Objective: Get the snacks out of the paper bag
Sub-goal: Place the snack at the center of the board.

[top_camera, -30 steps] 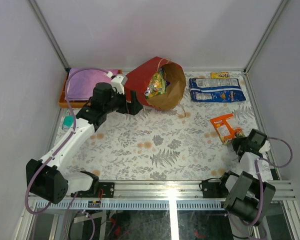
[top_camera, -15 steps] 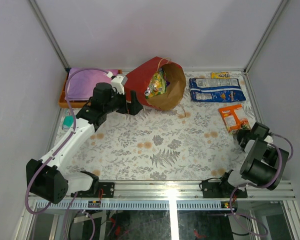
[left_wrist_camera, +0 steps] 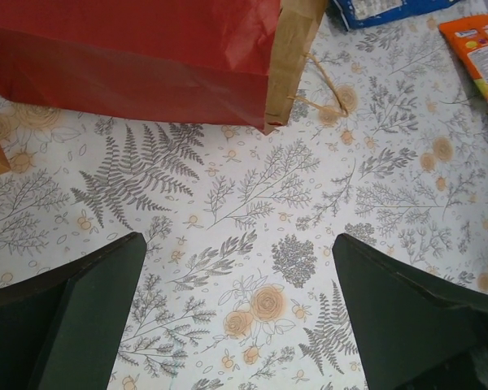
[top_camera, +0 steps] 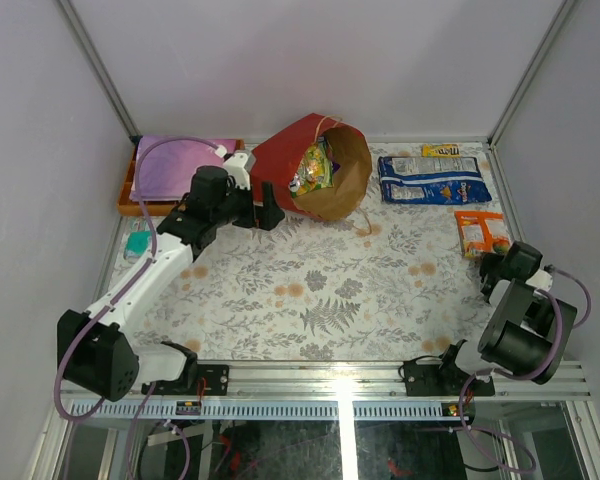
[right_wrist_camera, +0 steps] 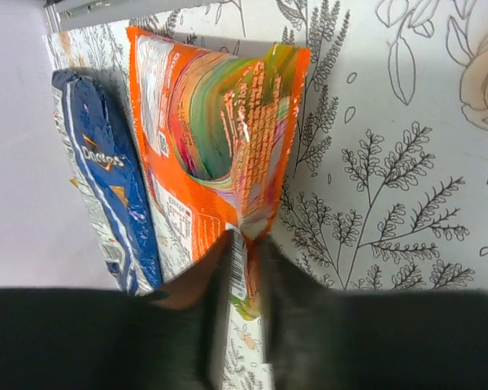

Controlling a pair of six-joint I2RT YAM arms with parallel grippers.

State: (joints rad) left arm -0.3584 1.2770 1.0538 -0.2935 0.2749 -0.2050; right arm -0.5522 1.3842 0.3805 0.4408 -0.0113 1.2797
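Observation:
The red paper bag (top_camera: 298,160) lies on its side at the back, mouth turned right, with green and yellow snacks (top_camera: 314,168) showing inside. My left gripper (top_camera: 267,210) hovers open just in front of the bag (left_wrist_camera: 146,57), nothing between its fingers (left_wrist_camera: 89,317). A blue-white bag (top_camera: 432,180) and a small yellow bar (top_camera: 440,150) lie at the back right. The orange packet (top_camera: 477,231) rests just below them, and my right gripper (top_camera: 486,256) is opening at its near edge. In the right wrist view the packet (right_wrist_camera: 215,138) lies beside the blue bag (right_wrist_camera: 106,171).
An orange tray (top_camera: 128,195) with a flat purple item stands at the back left. A teal packet (top_camera: 135,243) lies by the left wall. The bag's loop handle (left_wrist_camera: 325,101) trails on the floral cloth. Walls close in on both sides.
My right gripper has carried the orange packet toward the back right, up next to the blue-white bag. The left arm has barely shifted.

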